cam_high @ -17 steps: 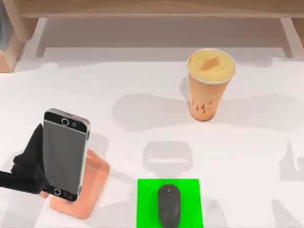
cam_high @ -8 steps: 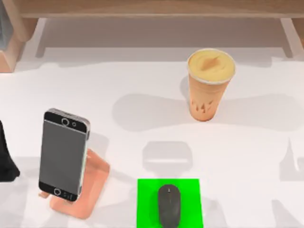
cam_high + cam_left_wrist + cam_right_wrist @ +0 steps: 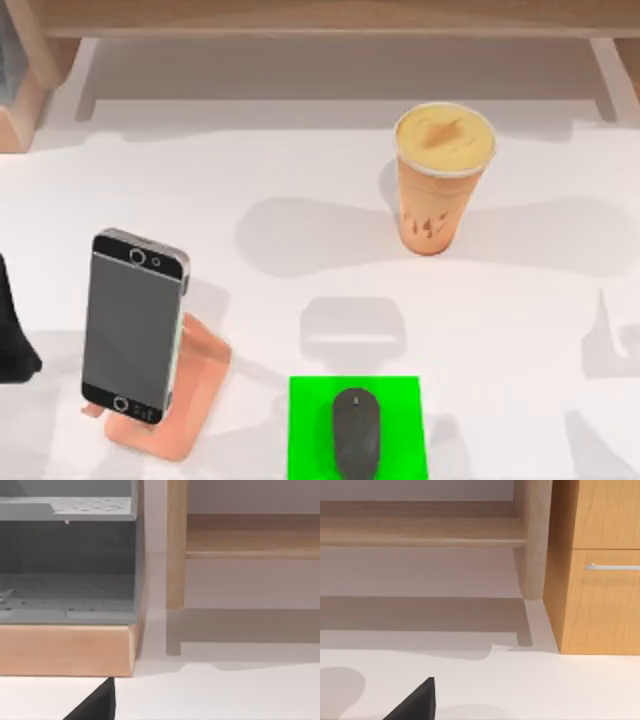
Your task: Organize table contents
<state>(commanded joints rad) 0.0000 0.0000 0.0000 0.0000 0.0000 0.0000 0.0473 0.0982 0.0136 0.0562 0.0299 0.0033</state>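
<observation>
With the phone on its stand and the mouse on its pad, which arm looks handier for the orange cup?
Probably the right. The orange cup stands upright right of the table's middle, while the left claw sits at the far left edge, beyond the phone.

Left hand (image 3: 12,335) sits at the counter's (image 3: 300,180) left edge, partly out of frame; finger state not readable. Just to its right, apart from it, the smartphone (image 3: 134,325) leans screen-up on the salmon phone stand (image 3: 190,400). Further right, the mouse (image 3: 357,433) lies on the green pad (image 3: 310,430). Well away, up and right, stands the orange cup (image 3: 440,180), upright before the wooden shelf (image 3: 320,18).
</observation>
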